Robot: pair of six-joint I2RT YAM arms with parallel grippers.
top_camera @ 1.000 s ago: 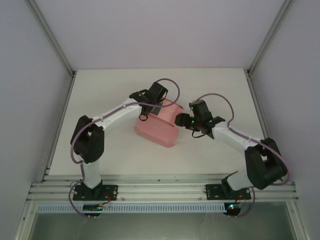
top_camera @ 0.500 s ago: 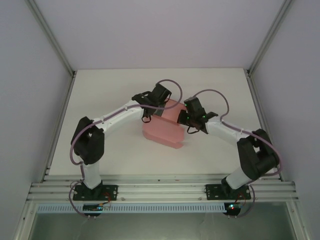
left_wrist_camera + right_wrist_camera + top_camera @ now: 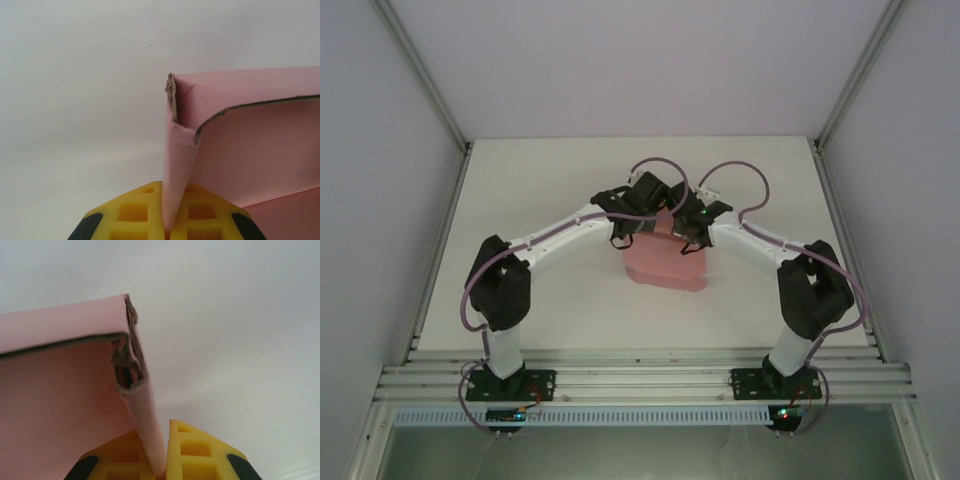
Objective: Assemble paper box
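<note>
paper box (image 3: pixel 665 262) | left pincer (image 3: pixel 168 212) and right pincer (image 3: pixel 161 452) each clamped on a wall | wrist views add frayed corners ahead of fingertips | pincers closer together than a second ago

A robot test cell in a lab.
White panel walls (image 3: pixel 620 60), aluminium frame rails (image 3: pixel 640 376), one bare white table (image 3: pixel 535 180).

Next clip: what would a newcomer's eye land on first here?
A pink thin-card paper box sits midway across the white table. The yellow-fingered left gripper and right gripper each pinch one of its upright walls, beside a frayed corner.
</note>
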